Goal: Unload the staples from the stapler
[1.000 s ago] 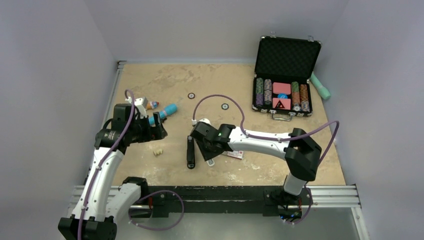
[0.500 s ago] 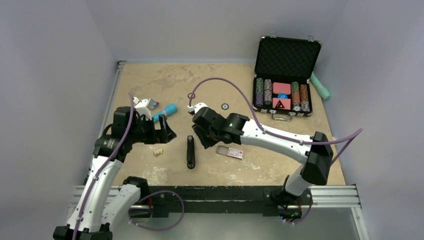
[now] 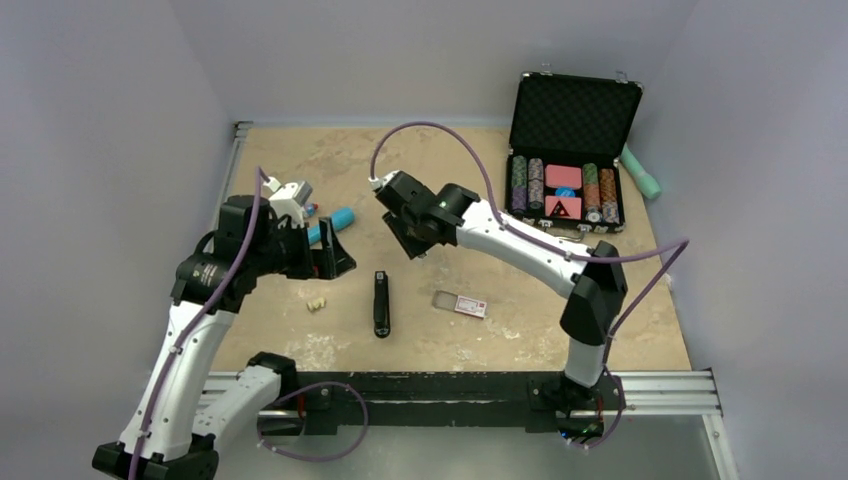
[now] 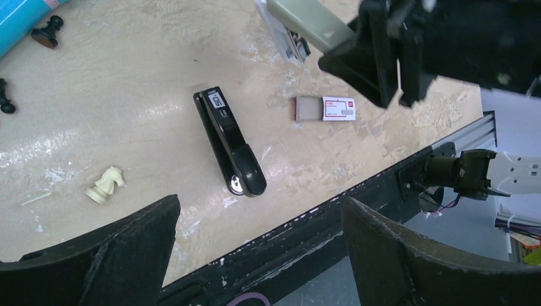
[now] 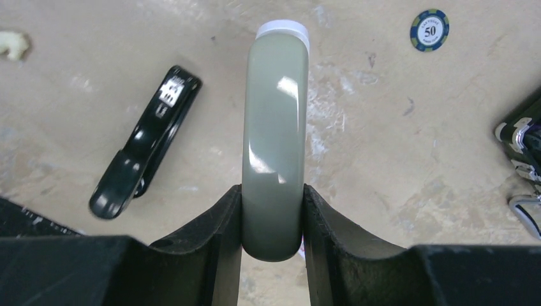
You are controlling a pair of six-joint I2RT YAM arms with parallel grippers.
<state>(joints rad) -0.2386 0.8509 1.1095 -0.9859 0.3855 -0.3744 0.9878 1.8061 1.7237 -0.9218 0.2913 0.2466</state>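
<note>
Two jobs are running: the right gripper (image 5: 273, 194) is pinching the grey-green rounded bar (image 5: 274, 115) aloft; the left gripper (image 4: 258, 207), spread, should be approaching squarely.

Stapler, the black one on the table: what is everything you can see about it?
The stapler is slim, black and glossy, plastic by its look, with a white printed label near its narrow far end and a thicker, rounded near end. It looks closed and lies flat on the tan table, its length running front to back. Nothing but the table touches it.
</note>
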